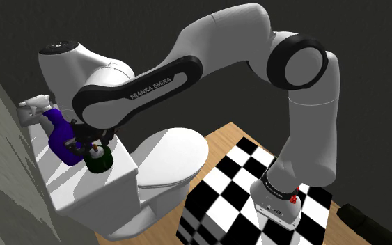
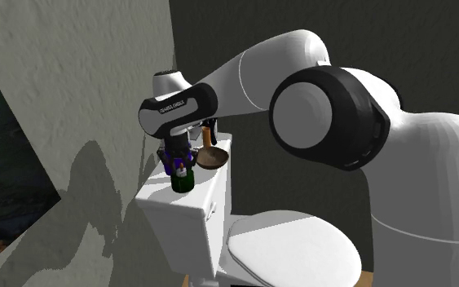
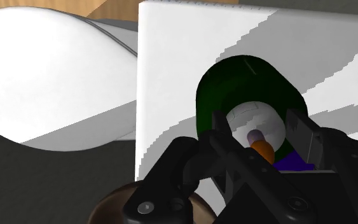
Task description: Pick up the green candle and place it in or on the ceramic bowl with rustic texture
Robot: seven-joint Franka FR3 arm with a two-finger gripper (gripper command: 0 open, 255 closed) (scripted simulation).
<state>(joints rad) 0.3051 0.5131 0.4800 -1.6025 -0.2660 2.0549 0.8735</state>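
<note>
Entry: white toilet tank [image 1: 118,182], flat-topped, set against the rough grey wall [image 2: 81,90].

We list four things on it. A purple rounded object [image 1: 60,136] stands just beside the dark green cylindrical candle with a pale top [image 1: 98,162], on the wall side in the shoulder view and close under the arm's wrist. A brown round bowl [image 2: 210,157] sits near the candle, further along the tank, with a thin brown upright stick [image 2: 207,130] behind it.

Below the tank we note a white closed toilet lid [image 1: 168,156]. Beside the toilet is the black-and-white chequered stand [image 1: 236,195].

By view:
- The second exterior view gives us the bowl and the stick.
- The wrist view gives us the candle's top face with its orange wick, and a patch of the purple object beside it.

The all-black two-finger gripper [image 3: 257,124] hangs directly over the candle, which stands upright on the tank. Its fingers [image 3: 217,125] are on either side of the pale top. No green shows between either finger and that top, so we record the candle as held.
</note>
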